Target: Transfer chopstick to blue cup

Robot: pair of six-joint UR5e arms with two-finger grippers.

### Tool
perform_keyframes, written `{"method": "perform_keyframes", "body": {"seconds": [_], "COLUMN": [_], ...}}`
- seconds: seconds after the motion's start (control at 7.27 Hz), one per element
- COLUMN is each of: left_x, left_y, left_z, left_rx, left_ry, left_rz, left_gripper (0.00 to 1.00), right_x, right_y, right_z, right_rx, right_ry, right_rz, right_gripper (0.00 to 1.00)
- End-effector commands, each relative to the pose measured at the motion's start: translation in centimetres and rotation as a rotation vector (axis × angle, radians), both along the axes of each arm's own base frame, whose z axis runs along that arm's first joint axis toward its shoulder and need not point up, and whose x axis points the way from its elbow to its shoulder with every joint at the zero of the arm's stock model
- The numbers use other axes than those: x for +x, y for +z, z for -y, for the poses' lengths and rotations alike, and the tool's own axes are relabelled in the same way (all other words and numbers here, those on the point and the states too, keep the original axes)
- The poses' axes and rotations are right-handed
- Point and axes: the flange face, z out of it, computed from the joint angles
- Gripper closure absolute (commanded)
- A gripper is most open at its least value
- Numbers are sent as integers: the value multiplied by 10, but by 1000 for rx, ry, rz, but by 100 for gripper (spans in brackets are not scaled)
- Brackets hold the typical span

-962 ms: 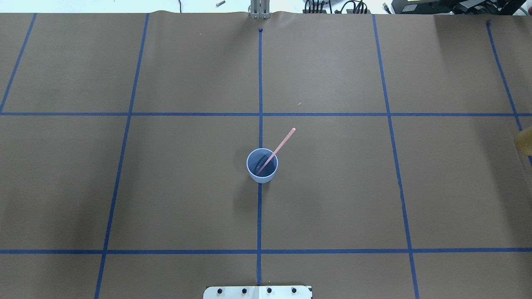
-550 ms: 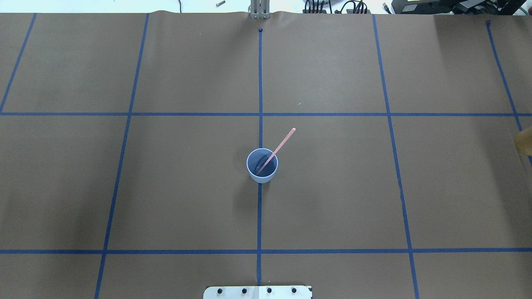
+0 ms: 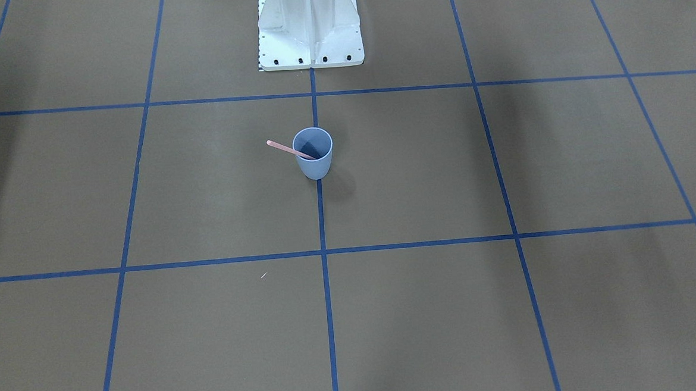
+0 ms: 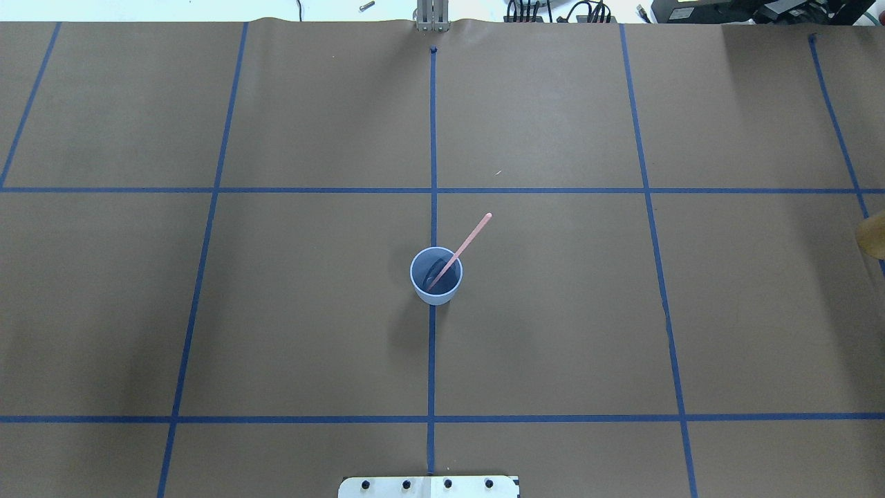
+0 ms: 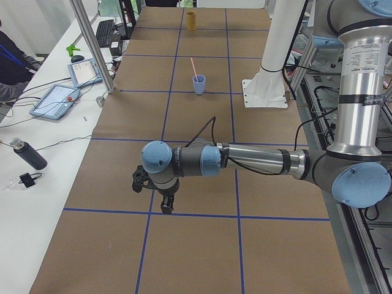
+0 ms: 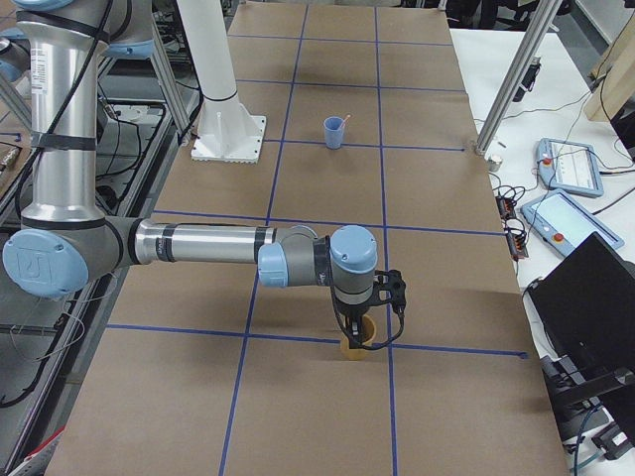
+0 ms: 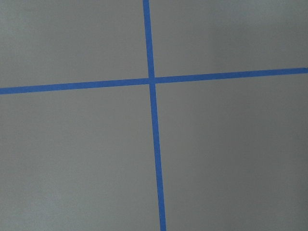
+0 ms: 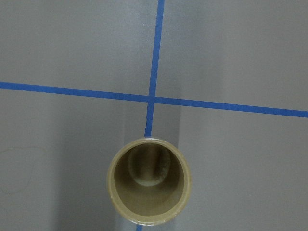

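The blue cup (image 4: 435,297) stands upright at the table's middle on the centre tape line; it also shows in the front view (image 3: 315,164). One pale pink chopstick (image 4: 472,234) leans inside it, its top sticking out over the rim (image 3: 282,147). My left gripper (image 5: 165,205) hangs near the table at the left end, far from the cup. My right gripper (image 6: 357,332) hangs at the right end, right above a tan cup (image 8: 148,180). Both grippers show only in the side views, so I cannot tell whether they are open or shut.
The tan cup (image 4: 872,235) stands upright at the right edge of the overhead view and looks hollow from above. The white stand is behind the blue cup. Blue tape lines grid the brown table. Tablets and a bottle lie on side benches.
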Motion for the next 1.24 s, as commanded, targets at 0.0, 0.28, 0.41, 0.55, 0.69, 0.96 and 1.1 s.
{"method": "perform_keyframes", "body": {"seconds": [0.0, 0.28, 0.41, 0.55, 0.69, 0.96, 1.1], "left_x": [-1, -4, -4, -5, -5, -9, -9], "left_y": [-2, -2, -3, -2, -2, -3, -2], "left_z": [0, -1, -1, -1, -2, -2, -2], "left_rx": [3, 5, 6, 5, 5, 6, 5], "left_ry": [-1, -9, -9, -10, -10, -18, -18], "left_rz": [0, 0, 2, 2, 2, 2, 2], "left_gripper": [1, 1, 1, 1, 1, 1, 1], "right_x": [0, 0, 0, -1, -1, -1, -1], "right_y": [-2, -3, -6, -7, -9, -9, -9], "right_z": [1, 1, 2, 1, 2, 3, 3], "right_rx": [11, 15, 20, 21, 24, 26, 26], "right_ry": [0, 1, 0, 0, -1, -1, -1], "right_rz": [0, 1, 2, 10, 17, 17, 19], "right_gripper": [0, 0, 0, 0, 0, 0, 0]}}
